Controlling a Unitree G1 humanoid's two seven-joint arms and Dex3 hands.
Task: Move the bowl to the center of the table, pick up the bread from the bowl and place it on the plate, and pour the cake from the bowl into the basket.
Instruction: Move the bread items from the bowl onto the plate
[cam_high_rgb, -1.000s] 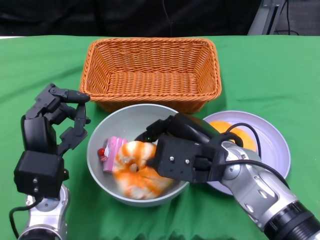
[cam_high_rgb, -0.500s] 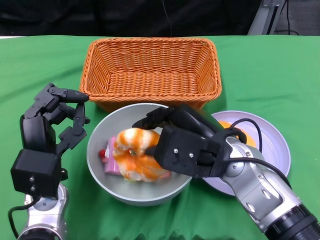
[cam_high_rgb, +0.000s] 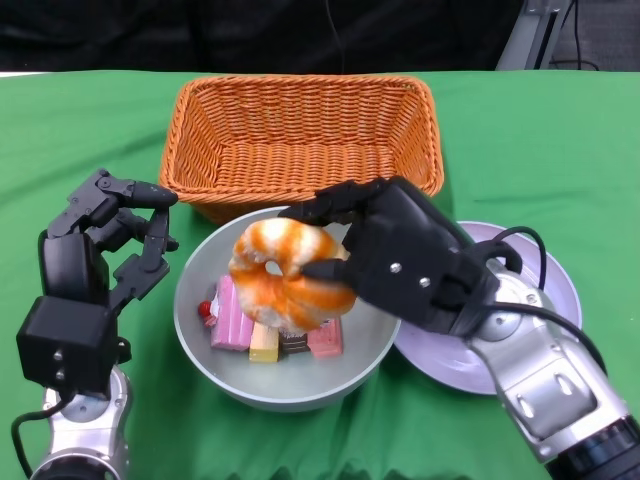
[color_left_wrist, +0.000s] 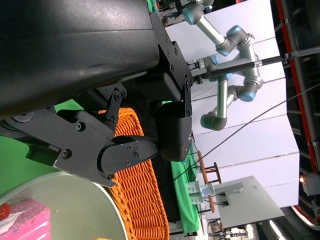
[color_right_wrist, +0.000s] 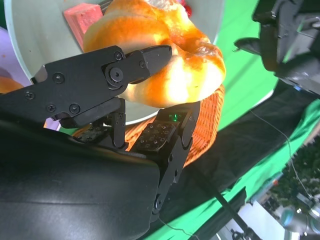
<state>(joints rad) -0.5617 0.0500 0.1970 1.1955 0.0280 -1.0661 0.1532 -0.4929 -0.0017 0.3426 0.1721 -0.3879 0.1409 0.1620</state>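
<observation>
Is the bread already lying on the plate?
No, the right hand holds the bread in the air above the bowl, and the plate is beside it.

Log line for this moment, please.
right hand: holds bread above bowl | left hand: open beside bowl | cake: in bowl | basket: empty

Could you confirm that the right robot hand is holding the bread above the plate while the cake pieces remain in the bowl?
Not quite: in the head view the right robot hand holds the bread above the bowl, not above the plate, which lies to the side. The cake pieces do remain in the bowl.
</observation>
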